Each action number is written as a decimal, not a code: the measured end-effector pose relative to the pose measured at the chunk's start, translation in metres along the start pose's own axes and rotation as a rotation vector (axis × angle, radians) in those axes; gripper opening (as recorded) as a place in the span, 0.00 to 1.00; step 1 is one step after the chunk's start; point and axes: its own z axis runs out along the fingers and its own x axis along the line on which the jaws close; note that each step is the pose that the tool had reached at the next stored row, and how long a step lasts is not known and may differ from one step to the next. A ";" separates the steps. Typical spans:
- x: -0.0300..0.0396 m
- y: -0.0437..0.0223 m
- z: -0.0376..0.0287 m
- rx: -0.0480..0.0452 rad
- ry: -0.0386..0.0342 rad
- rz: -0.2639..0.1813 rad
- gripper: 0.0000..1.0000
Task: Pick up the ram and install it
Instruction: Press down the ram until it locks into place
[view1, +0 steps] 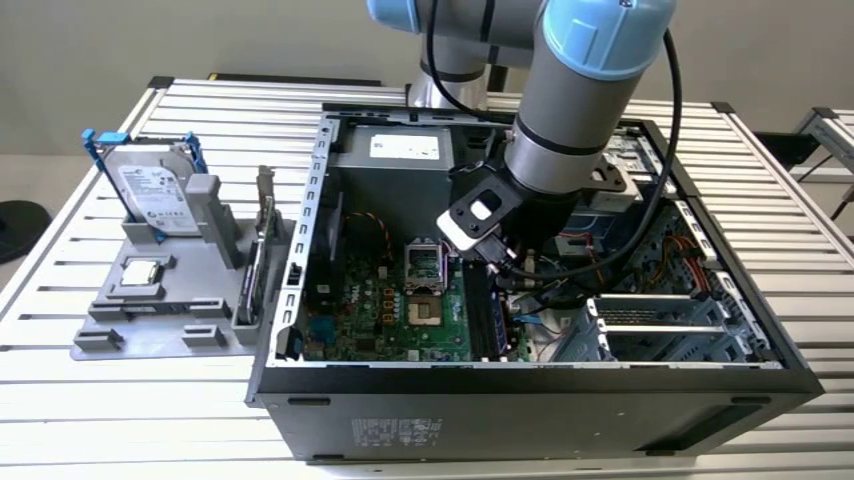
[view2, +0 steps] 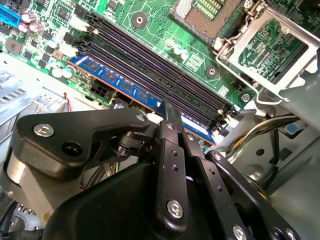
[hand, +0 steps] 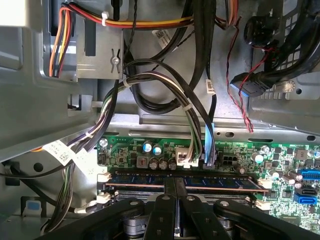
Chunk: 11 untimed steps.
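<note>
Inside the open computer case (view1: 534, 385), the gripper (view2: 171, 111) is lowered over the motherboard (view2: 165, 30). The ram (view2: 117, 80) is seated in the outermost memory slot, beside the cable bundle (hand: 165, 95). The jaws are closed narrowly, their tips against the ram's upper edge.

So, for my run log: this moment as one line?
pincer: shut on thin blue ram stick | ram: in outermost slot of green motherboard | site: inside black computer case

Blue ram (view2: 131, 90) stick, black chips, seated edge-down in motherboard slot
</note>
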 end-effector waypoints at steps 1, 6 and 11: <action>0.0000 0.0000 0.0000 0.0000 0.0000 0.000 0.00; 0.0000 0.0000 0.0001 0.0000 0.0001 0.000 0.00; 0.0000 0.0000 0.0002 0.0000 0.0000 0.000 0.00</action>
